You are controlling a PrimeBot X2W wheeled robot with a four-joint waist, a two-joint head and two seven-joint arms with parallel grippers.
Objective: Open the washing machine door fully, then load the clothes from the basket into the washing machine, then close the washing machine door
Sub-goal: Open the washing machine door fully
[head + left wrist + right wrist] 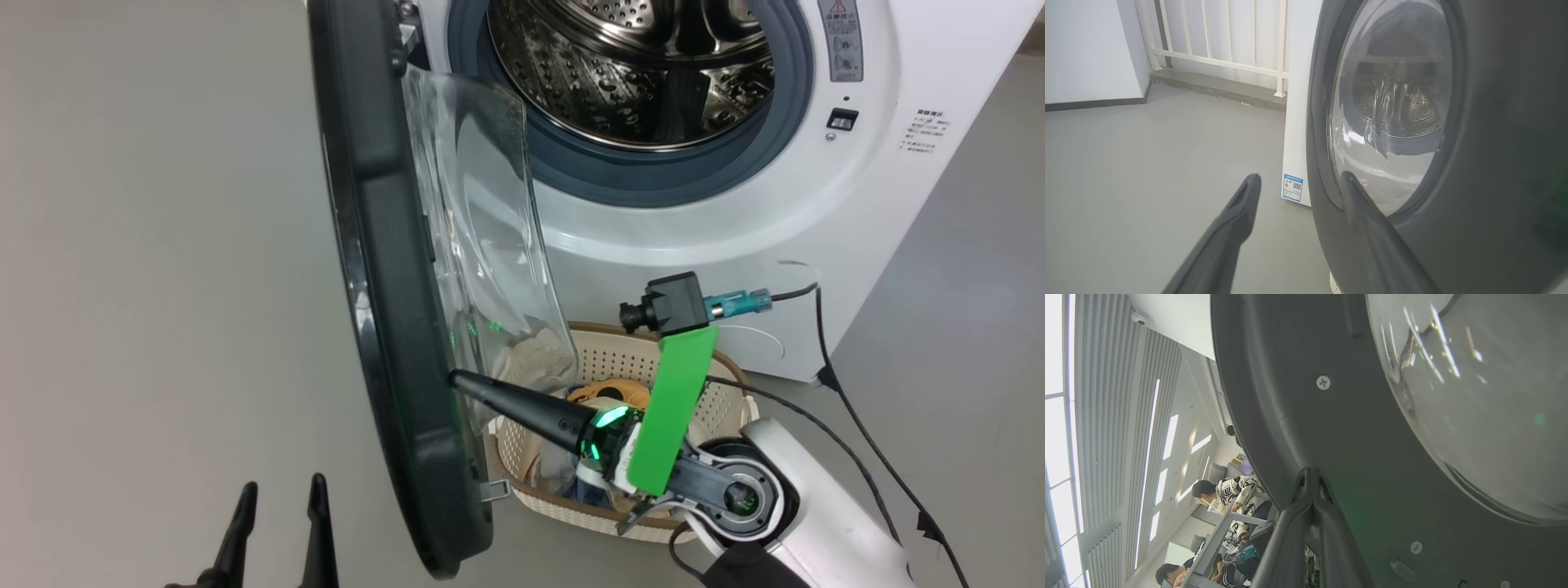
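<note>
Sets right gripper [455,377], fingers together, tip against inner face of open door [400,327], over basket [722,408] of clothes [600,394] on floor [147,245] before washer [735,220]. Holds left gripper [279,510] spread, beside door's outer face, clear of it.

There is one washing machine [898,98], with one steel drum [637,73] in its opening and one door [392,286] swung out from its front. One basket [718,408] stands at the foot of the washing machine. The clothes [535,359] in it cannot be counted, but a cream piece and an orange-printed piece show. There are two grippers, the left gripper [282,483] and the right gripper [455,377], each with two fingers. One blue label [1293,188] sits low on the washing machine's side. Two screws [1323,382] show on the door's inner face.
</note>
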